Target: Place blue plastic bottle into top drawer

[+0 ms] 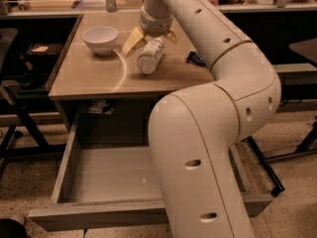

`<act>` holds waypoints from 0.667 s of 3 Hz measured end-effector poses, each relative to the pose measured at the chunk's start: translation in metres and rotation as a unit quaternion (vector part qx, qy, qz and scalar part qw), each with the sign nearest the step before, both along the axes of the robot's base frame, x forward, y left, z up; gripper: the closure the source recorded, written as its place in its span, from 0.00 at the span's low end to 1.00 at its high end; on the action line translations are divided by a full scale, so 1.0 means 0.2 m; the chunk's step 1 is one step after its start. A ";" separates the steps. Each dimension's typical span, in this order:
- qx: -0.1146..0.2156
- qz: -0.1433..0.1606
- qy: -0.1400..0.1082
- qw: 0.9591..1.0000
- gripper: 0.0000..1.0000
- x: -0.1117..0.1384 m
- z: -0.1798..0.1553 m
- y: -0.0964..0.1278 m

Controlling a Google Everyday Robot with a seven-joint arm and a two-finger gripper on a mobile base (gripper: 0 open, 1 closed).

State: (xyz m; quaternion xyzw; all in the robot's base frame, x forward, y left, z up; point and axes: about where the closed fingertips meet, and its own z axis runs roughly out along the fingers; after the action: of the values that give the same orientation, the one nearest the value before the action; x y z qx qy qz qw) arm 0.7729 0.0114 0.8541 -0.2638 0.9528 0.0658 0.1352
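Note:
The blue plastic bottle [149, 56] lies on its side on the tan desk top [89, 76], to the right of the white bowl [100, 37]. My gripper [152, 37] hangs over the bottle's far end, open. One yellowish finger [132, 39] is left of the bottle and the other [172, 34] is right of it. The bottle rests on the desk and is not lifted. The top drawer [99, 216] is pulled out below the desk, grey and shallow, with a small pale item at its back left. My arm hides its right part.
A flat dark blue packet [196, 59] lies on the desk right of the bottle. A dark chair and frame [12, 83] stand to the left, and another dark table [304, 48] to the right. A bench with clutter runs along the back.

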 end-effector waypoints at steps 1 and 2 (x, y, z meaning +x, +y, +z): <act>0.005 -0.010 0.012 1.000 0.00 0.03 -0.05 -0.03; 0.009 -0.011 0.007 1.000 0.13 0.06 -0.06 -0.01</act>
State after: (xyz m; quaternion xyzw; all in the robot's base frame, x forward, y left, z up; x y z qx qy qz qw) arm 0.7847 0.0087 0.8419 -0.2516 0.9558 0.0749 0.1322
